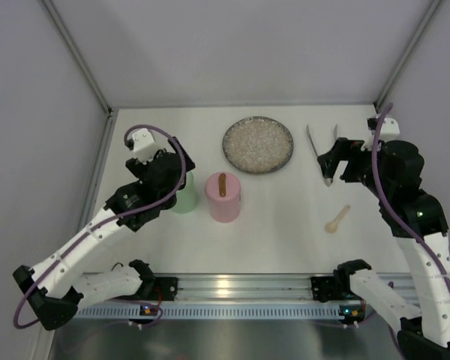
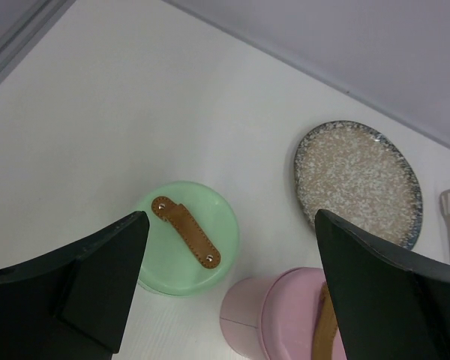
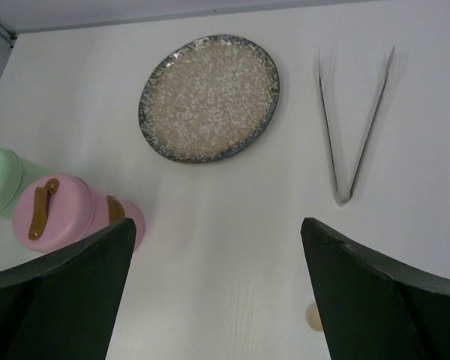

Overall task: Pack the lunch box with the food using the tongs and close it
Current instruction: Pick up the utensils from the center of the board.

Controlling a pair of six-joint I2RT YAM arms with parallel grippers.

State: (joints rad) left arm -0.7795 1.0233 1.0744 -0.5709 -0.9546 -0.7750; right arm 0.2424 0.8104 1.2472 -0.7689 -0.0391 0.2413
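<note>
Right gripper (image 3: 217, 225) gapes above white table (image 1: 285, 217), grey walls (image 1: 247, 45).

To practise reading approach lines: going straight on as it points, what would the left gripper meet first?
Probably the back wall, beyond the left gripper's open fingers, though depth is unclear.
</note>
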